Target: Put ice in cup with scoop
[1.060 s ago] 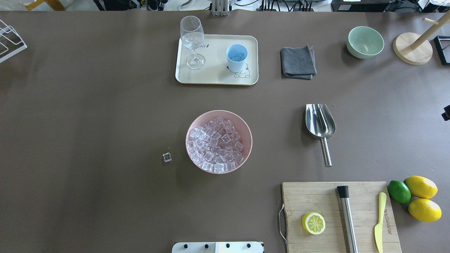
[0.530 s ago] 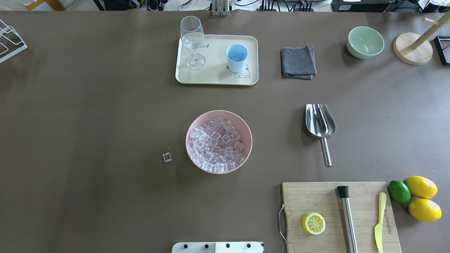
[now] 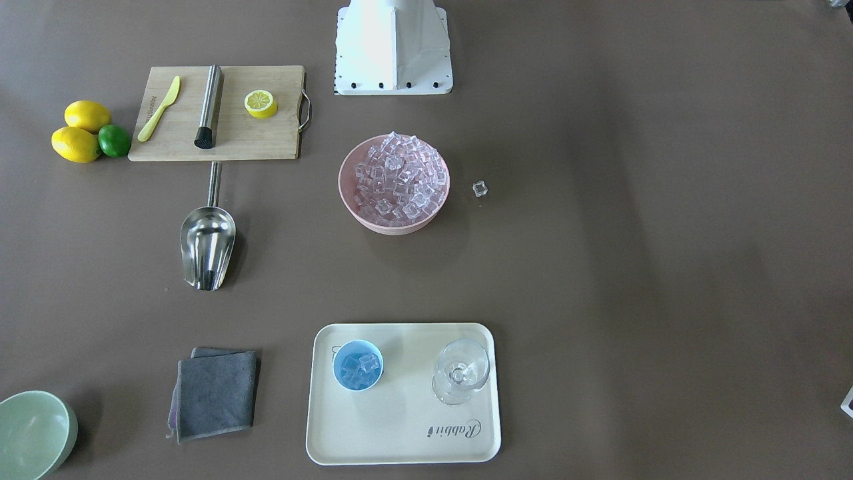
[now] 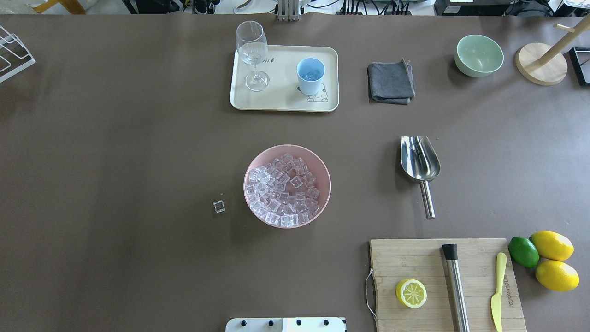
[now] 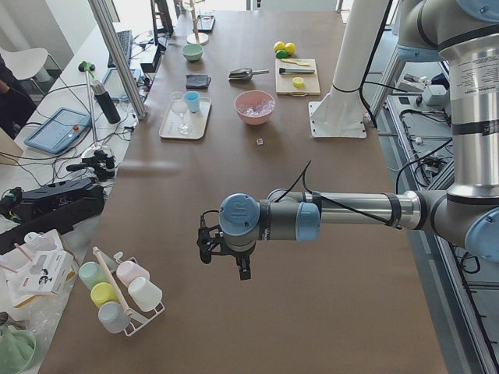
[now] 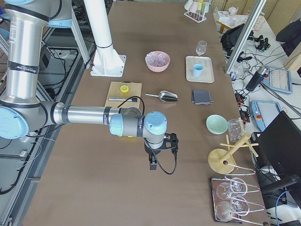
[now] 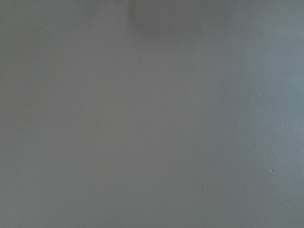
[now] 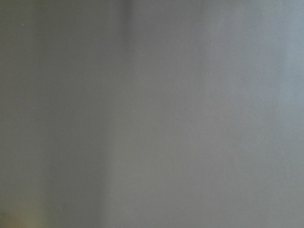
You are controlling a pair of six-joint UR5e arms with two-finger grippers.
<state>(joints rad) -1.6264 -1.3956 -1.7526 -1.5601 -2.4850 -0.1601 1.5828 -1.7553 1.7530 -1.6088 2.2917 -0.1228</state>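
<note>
The ice point(image 4: 282, 190) fills a pink bowl point(image 4: 322, 170) mid-table, and one loose cube point(image 4: 219, 206) lies on the table to its left. The light-blue cup point(image 4: 310, 76) stands on a cream tray point(image 4: 281, 101) with a few cubes inside point(image 3: 360, 367). The steel scoop point(image 4: 419, 159) lies flat to the right of the bowl, with nothing holding it. My left gripper point(image 5: 230, 265) hangs over bare table far from these things. My right gripper point(image 6: 155, 162) does likewise. I cannot tell whether either is open or shut.
A wine glass point(image 4: 252, 55) shares the tray. A grey cloth point(image 4: 391, 83), a green bowl point(image 4: 478, 55) and a wooden stand point(image 4: 541, 64) sit at the back right. A cutting board point(image 4: 442, 258) with a lemon half, a steel cylinder and a knife lies front right, with citrus fruit point(image 4: 548, 258) beside it.
A dark part at the right edge of the overhead view has gone out of the frame. Nothing on the table has moved.
</note>
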